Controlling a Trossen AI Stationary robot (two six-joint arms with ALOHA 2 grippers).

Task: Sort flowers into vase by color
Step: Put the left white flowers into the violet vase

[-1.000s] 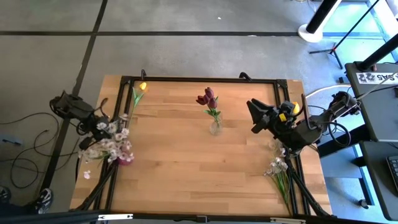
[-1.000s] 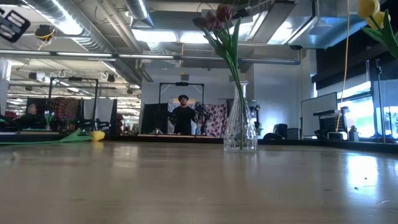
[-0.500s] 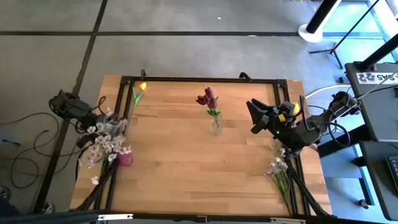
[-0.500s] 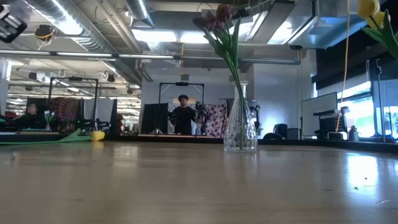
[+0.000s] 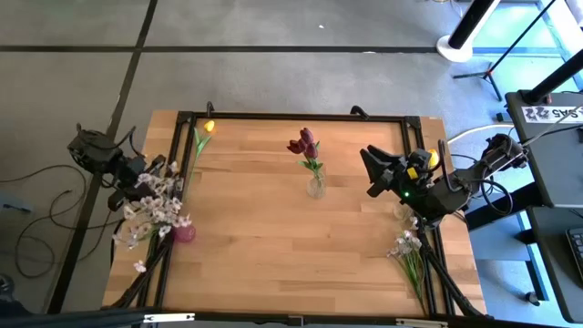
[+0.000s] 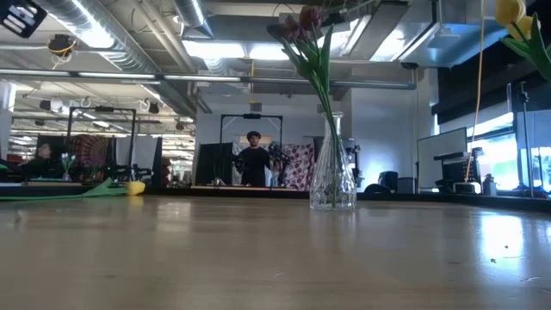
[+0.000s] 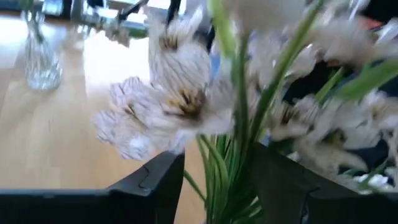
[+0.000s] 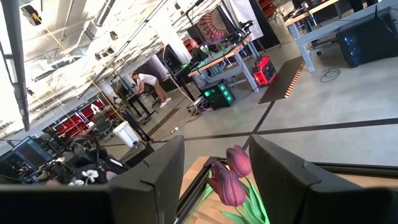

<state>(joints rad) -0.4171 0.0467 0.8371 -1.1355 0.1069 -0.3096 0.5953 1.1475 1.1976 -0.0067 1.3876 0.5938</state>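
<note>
Left gripper (image 7: 214,186) sits off the table's left edge, over the frame rail, fingers spread apart with green stems of the white sprigs (image 5: 153,202) standing in the gap between them. Pads don't look pressed on the stems, so nothing is clamped. The sprigs stand in a pink vase (image 5: 183,234) at the left edge of the table (image 5: 273,246), blossoms fanning out over the rail and crowding the left wrist view (blooms fill most of it, blurred).

Right gripper (image 5: 372,169) hangs above the right side of the table, pointing toward the centre. Fingers stand apart in its wrist view with nothing between them; past them the maroon tulips (image 8: 231,175) show.

Where the flowers are:
- Maroon tulips in the glass vase (image 5: 315,186), near table centre, slightly toward the far edge. Stems lean left in the low view.
- One yellow tulip (image 5: 209,127) lies flat near the far left corner, stem running along the left rail.
- Another yellow bloom (image 5: 433,158) shows by the right arm, above the right edge (can't tell what holds it).
- A second white sprig bunch (image 5: 405,244) sits at the right edge toward the near corner, beside the right arm's base; the arm partly covers it.

Background: a person (image 6: 253,160) stands well beyond the table in the low view, and another person (image 8: 149,81) bends at a bench in the right wrist view.
</note>
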